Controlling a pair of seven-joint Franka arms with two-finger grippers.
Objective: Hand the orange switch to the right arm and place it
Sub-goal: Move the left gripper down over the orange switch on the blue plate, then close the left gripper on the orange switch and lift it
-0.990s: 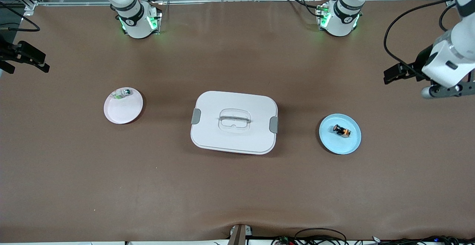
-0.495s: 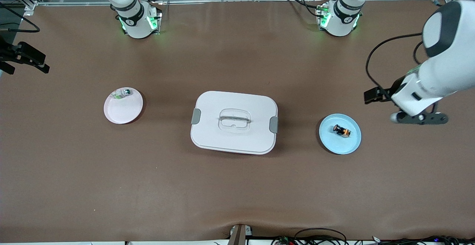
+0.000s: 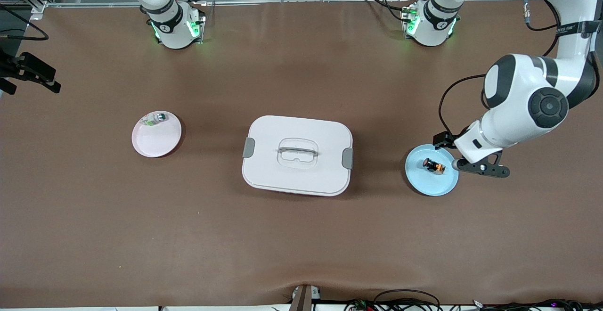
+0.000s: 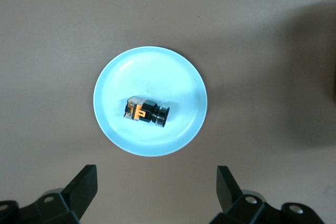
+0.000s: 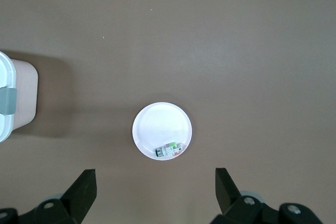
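At right of centre in the front view, the switch [image 3: 434,165] lies on the blue plate [image 3: 435,186]. Centre the left pincer [image 4: 157,192], jaws spread, over it; descend squarely. Right pincer [image 5: 156,192] waits, jaws spread.

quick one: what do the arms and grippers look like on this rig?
White arm shells with dark grey joint caps and black bands. Green lights glow at both bases. A black cable loops along the left arm's wrist. The left gripper and right gripper both have black, wedge-shaped fingers.
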